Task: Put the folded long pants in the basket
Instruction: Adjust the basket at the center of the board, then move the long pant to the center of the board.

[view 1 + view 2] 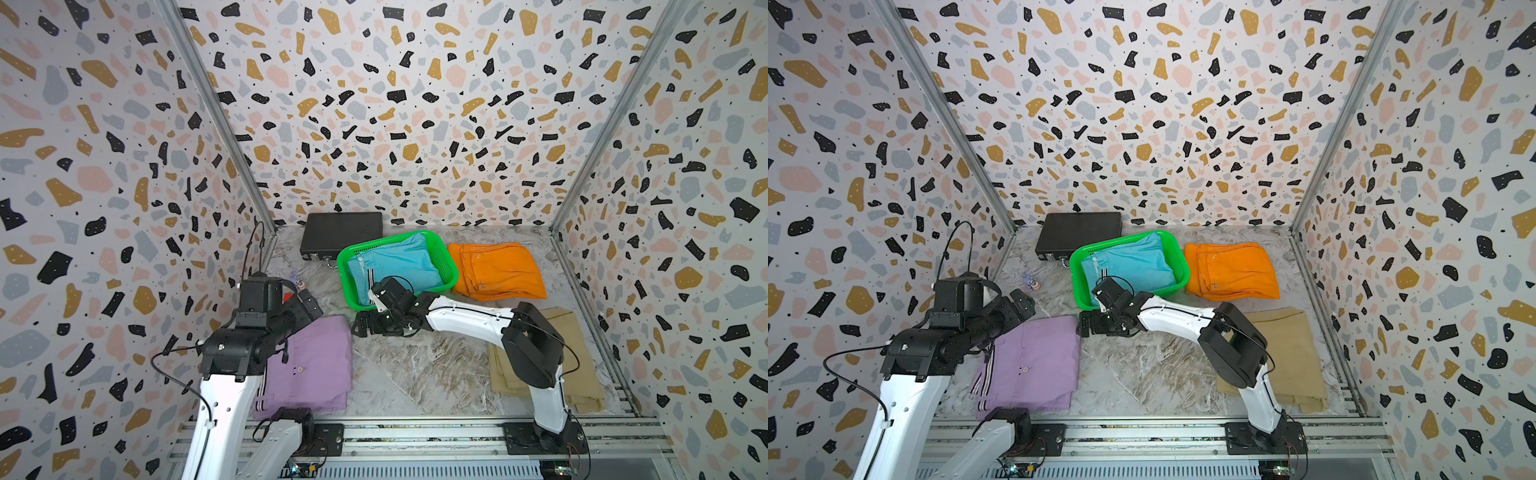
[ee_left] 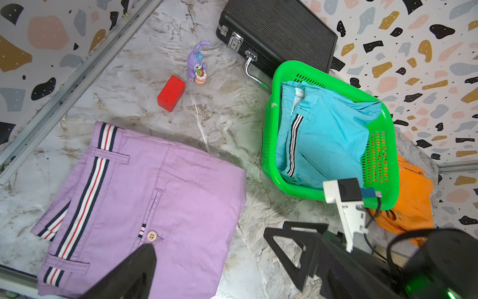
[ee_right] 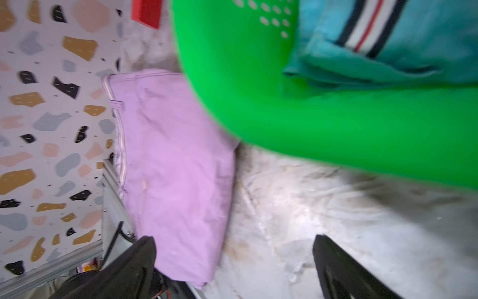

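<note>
The cyan pants (image 1: 399, 266) lie inside the basket (image 1: 452, 266); the lilac pants (image 1: 316, 365), orange pants (image 1: 498, 270) and khaki pants (image 1: 582, 374) lie outside it. The left gripper (image 1: 311, 305) and right gripper (image 1: 365, 326) gape empty near it.

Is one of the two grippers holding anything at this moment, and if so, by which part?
Nothing is held. The left gripper is open near the folded lilac pants; the right gripper is open beside the bright green plastic basket.
</note>
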Controlling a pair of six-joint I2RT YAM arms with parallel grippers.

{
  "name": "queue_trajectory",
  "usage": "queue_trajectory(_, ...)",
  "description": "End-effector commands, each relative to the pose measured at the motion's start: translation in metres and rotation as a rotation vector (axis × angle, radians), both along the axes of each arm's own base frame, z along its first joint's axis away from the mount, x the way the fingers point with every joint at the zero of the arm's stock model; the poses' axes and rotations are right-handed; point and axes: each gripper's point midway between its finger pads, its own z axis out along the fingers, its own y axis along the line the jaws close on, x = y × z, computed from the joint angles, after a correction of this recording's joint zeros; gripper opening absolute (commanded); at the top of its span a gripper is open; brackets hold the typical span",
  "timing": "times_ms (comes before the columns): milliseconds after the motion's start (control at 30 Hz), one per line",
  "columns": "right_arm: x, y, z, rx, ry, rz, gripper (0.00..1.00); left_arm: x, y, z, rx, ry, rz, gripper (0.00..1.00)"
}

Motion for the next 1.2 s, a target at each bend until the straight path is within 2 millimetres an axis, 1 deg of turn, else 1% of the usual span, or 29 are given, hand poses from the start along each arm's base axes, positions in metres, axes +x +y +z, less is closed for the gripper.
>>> queue_trajectory(0, -0.023, 0.013, 0.012, 0.057, 0.040, -0.080, 0.99, -0.002, -0.001, 0.017, -0.005, -0.061, -0.010, 1.00)
queue_trajectory(67, -0.030, 0.025, 0.009, 0.063, 0.058, -0.082, 0.98, -0.004, -0.001, 0.016, -0.010, -0.063, -0.004, 1.00)
queue_trajectory(133, -0.038, 0.038, 0.000, 0.044, 0.086, -0.063, 0.98, -0.005, 0.000, 0.016, -0.012, -0.068, 0.004, 1.00)
queue_trajectory(167, -0.042, 0.045, -0.006, 0.032, 0.115, -0.052, 0.98, -0.006, 0.000, 0.017, -0.011, -0.073, 0.005, 1.00)
queue_trajectory(200, -0.048, 0.050, -0.020, 0.010, 0.158, -0.047, 0.96, -0.006, 0.001, 0.019, -0.010, -0.079, 0.007, 1.00)
queue_trajectory(233, -0.052, 0.054, -0.029, -0.008, 0.191, -0.051, 0.96, -0.007, 0.002, 0.021, -0.005, -0.085, 0.009, 1.00)
queue_trajectory(300, -0.059, 0.056, -0.052, -0.042, 0.261, -0.073, 0.94, -0.008, 0.003, 0.026, 0.003, -0.092, 0.009, 1.00)
queue_trajectory(400, -0.062, 0.052, -0.072, -0.094, 0.292, -0.117, 0.94, -0.011, 0.003, 0.028, 0.007, -0.087, 0.004, 1.00)
queue_trajectory(500, -0.063, 0.060, -0.075, -0.086, 0.299, -0.118, 0.94, -0.013, 0.001, 0.025, 0.001, -0.074, -0.008, 1.00)
queue_trajectory(533, -0.064, 0.063, -0.075, -0.084, 0.298, -0.114, 0.92, -0.013, 0.000, 0.024, 0.000, -0.072, -0.012, 1.00)
queue_trajectory(567, -0.062, 0.066, -0.075, -0.075, 0.297, -0.111, 0.87, -0.013, -0.001, 0.023, -0.001, -0.071, -0.015, 1.00)
queue_trajectory(600, -0.062, 0.072, -0.072, -0.059, 0.295, -0.102, 0.77, -0.013, -0.001, 0.023, 0.000, -0.069, -0.016, 1.00)
queue_trajectory(667, -0.062, 0.077, -0.071, -0.048, 0.298, -0.084, 0.24, -0.013, -0.001, 0.024, 0.001, -0.072, -0.017, 1.00)
queue_trajectory(700, -0.063, 0.075, -0.071, -0.057, 0.296, -0.080, 0.04, -0.013, -0.001, 0.025, 0.002, -0.075, -0.018, 1.00)
queue_trajectory(733, -0.061, 0.070, -0.070, -0.073, 0.288, -0.079, 0.00, -0.013, 0.000, 0.025, 0.002, -0.077, -0.017, 1.00)
queue_trajectory(767, -0.059, 0.063, -0.070, -0.092, 0.277, -0.086, 0.00, -0.014, 0.000, 0.025, 0.004, -0.077, -0.018, 1.00)
queue_trajectory(800, -0.054, 0.052, -0.066, -0.109, 0.251, -0.091, 0.00, -0.015, 0.000, 0.024, 0.004, -0.078, -0.018, 1.00)
queue_trajectory(867, -0.045, 0.023, -0.058, -0.162, 0.204, -0.105, 0.00, -0.014, -0.005, 0.022, -0.007, -0.089, -0.043, 1.00)
queue_trajectory(967, -0.033, -0.040, -0.045, -0.235, 0.153, -0.141, 0.00, -0.013, -0.014, 0.016, -0.037, -0.095, -0.092, 1.00)
queue_trajectory(1000, -0.039, -0.060, -0.040, -0.261, 0.137, -0.134, 0.00, -0.013, -0.018, 0.013, -0.048, -0.093, -0.109, 1.00)
queue_trajectory(1033, -0.028, -0.087, -0.036, -0.292, 0.130, -0.163, 0.00, -0.014, -0.021, 0.009, -0.061, -0.088, -0.128, 1.00)
queue_trajectory(1100, -0.029, -0.126, -0.028, -0.353, 0.112, -0.162, 0.00, -0.016, -0.029, -0.002, -0.089, -0.065, -0.159, 1.00)
queue_trajectory(1133, -0.030, -0.144, -0.025, -0.384, 0.103, -0.165, 0.00, -0.017, -0.033, -0.010, -0.109, -0.043, -0.177, 1.00)
queue_trajectory(1167, -0.031, -0.157, -0.020, -0.397, 0.091, -0.162, 0.00, -0.017, -0.038, -0.018, -0.130, -0.024, -0.194, 1.00)
